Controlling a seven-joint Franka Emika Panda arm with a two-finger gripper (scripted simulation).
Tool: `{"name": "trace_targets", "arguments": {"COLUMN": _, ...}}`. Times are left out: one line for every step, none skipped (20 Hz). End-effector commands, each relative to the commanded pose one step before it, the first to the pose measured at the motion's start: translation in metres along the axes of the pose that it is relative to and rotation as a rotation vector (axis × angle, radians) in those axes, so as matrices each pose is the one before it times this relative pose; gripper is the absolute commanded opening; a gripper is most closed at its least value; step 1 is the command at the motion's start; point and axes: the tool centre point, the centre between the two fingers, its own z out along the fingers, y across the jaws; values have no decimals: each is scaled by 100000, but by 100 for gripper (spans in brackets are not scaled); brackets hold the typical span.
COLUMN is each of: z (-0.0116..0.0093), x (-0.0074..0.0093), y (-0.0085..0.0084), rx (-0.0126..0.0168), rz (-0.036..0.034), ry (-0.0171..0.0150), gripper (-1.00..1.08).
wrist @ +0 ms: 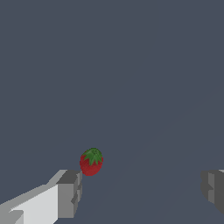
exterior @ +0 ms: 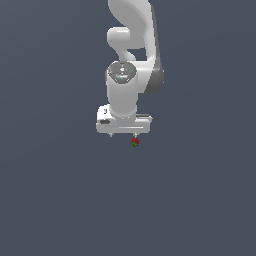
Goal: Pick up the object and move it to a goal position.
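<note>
Exterior view first: the white Panda arm comes down from the top of the frame and ends in a wide white hand. Its gripper points down at the flat grey table. Two short stubs poke out under the hand, spread well apart. The strawberry, a tiny red blob with a green patch, sits right under the stub on the exterior view's right, so close it looks like they're touching, though I honestly can't tell from here. It's way smaller than the hand above it.

Wrist view is clearer. The gripper is spread wide, fingers on opposite edges of the picture with a big stretch of bare grey table between them. Nothing is held. The strawberry is just beside the tip of the finger with the white body behind it, green leafy cap facing the camera. It's near that finger's inner corner rather than centred in the gap, and well apart from the other finger.
</note>
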Motion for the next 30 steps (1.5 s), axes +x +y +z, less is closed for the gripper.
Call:
{"name": "trace_targets", "arguments": {"z": 0, "x": 0, "y": 1, "rx": 0, "rz": 0, "ry": 0, "gripper": 100}}
{"name": "trace_targets", "arguments": {"z": 9, "x": -11, "y": 2, "rx": -25, "rz": -77, "ry": -54, "gripper": 100}}
{"name": "trace_targets", "arguments": {"z": 31, "x": -30, "y": 5, "rx": -72, "rz": -231, "ry": -166, "gripper": 100}}
{"name": "trace_targets", "arguments": {"z": 46, "x": -49, "y": 14, "rx": -115, "rz": -387, "ry": -266, "gripper": 100}}
{"name": "trace_targets", "arguments": {"z": 55, "x": -65, "y": 25, "rx": -158, "rz": -564, "ry": -360, "gripper": 100}}
{"name": "trace_targets", "arguments": {"z": 55, "x": -71, "y": 34, "rx": -188, "rz": -738, "ry": -421, "gripper": 100}}
{"name": "trace_targets", "arguments": {"z": 33, "x": -58, "y": 42, "rx": -171, "rz": -762, "ry": -373, "gripper": 100}}
{"name": "trace_targets", "arguments": {"z": 7, "x": -35, "y": 41, "rx": -124, "rz": -636, "ry": -257, "gripper": 100}}
{"name": "trace_targets", "arguments": {"z": -9, "x": -16, "y": 31, "rx": -78, "rz": -473, "ry": -151, "gripper": 100}}
{"name": "trace_targets", "arguments": {"z": -16, "x": -4, "y": 24, "rx": -36, "rz": -275, "ry": -63, "gripper": 100}}
{"name": "trace_targets", "arguments": {"z": -13, "x": 2, "y": 18, "rx": -8, "rz": -97, "ry": -7, "gripper": 100}}
{"name": "trace_targets", "arguments": {"z": 11, "x": 12, "y": -29, "rx": 0, "rz": 0, "ry": 0, "gripper": 100}}
{"name": "trace_targets", "arguments": {"z": -4, "x": -3, "y": 3, "rx": 34, "rz": 205, "ry": 66, "gripper": 100}}
{"name": "trace_targets", "arguments": {"z": 24, "x": -2, "y": -25, "rx": 34, "rz": 311, "ry": 50, "gripper": 100}}
{"name": "trace_targets", "arguments": {"z": 43, "x": -7, "y": -40, "rx": 39, "rz": 427, "ry": 46, "gripper": 100}}
{"name": "trace_targets", "arguments": {"z": 59, "x": -13, "y": -51, "rx": 45, "rz": 549, "ry": 45, "gripper": 100}}
{"name": "trace_targets", "arguments": {"z": 76, "x": -19, "y": -64, "rx": 52, "rz": 669, "ry": 46, "gripper": 100}}
{"name": "trace_targets", "arguments": {"z": 92, "x": -25, "y": -76, "rx": 59, "rz": 793, "ry": 48, "gripper": 100}}
{"name": "trace_targets", "arguments": {"z": 107, "x": -30, "y": -88, "rx": 67, "rz": 912, "ry": 52, "gripper": 100}}
{"name": "trace_targets", "arguments": {"z": 120, "x": -35, "y": -96, "rx": 76, "rz": 1036, "ry": 61, "gripper": 100}}
{"name": "trace_targets", "arguments": {"z": 132, "x": -40, "y": -107, "rx": 87, "rz": 1164, "ry": 74, "gripper": 100}}
{"name": "trace_targets", "arguments": {"z": 145, "x": -45, "y": -118, "rx": 99, "rz": 1298, "ry": 87, "gripper": 100}}
{"name": "trace_targets", "arguments": {"z": 157, "x": -51, "y": -126, "rx": 108, "rz": 1423, "ry": 95, "gripper": 100}}
{"name": "trace_targets", "arguments": {"z": 171, "x": -60, "y": -134, "rx": 116, "rz": 1552, "ry": 100, "gripper": 100}}
{"name": "trace_targets", "arguments": {"z": 186, "x": -69, "y": -144, "rx": 123, "rz": 1678, "ry": 104, "gripper": 100}}
{"name": "trace_targets", "arguments": {"z": 199, "x": -78, "y": -151, "rx": 130, "rz": 1810, "ry": 110, "gripper": 100}}
{"name": "trace_targets", "arguments": {"z": 212, "x": -88, "y": -158, "rx": 139, "rz": 1943, "ry": 117, "gripper": 100}}
{"name": "trace_targets", "arguments": {"z": 225, "x": -99, "y": -164, "rx": 146, "rz": 2078, "ry": 123, "gripper": 100}}
{"name": "trace_targets", "arguments": {"z": 238, "x": -111, "y": -168, "rx": 153, "rz": 2214, "ry": 129, "gripper": 100}}
{"name": "trace_targets", "arguments": {"z": 251, "x": -123, "y": -172, "rx": 159, "rz": 2351, "ry": 135, "gripper": 100}}
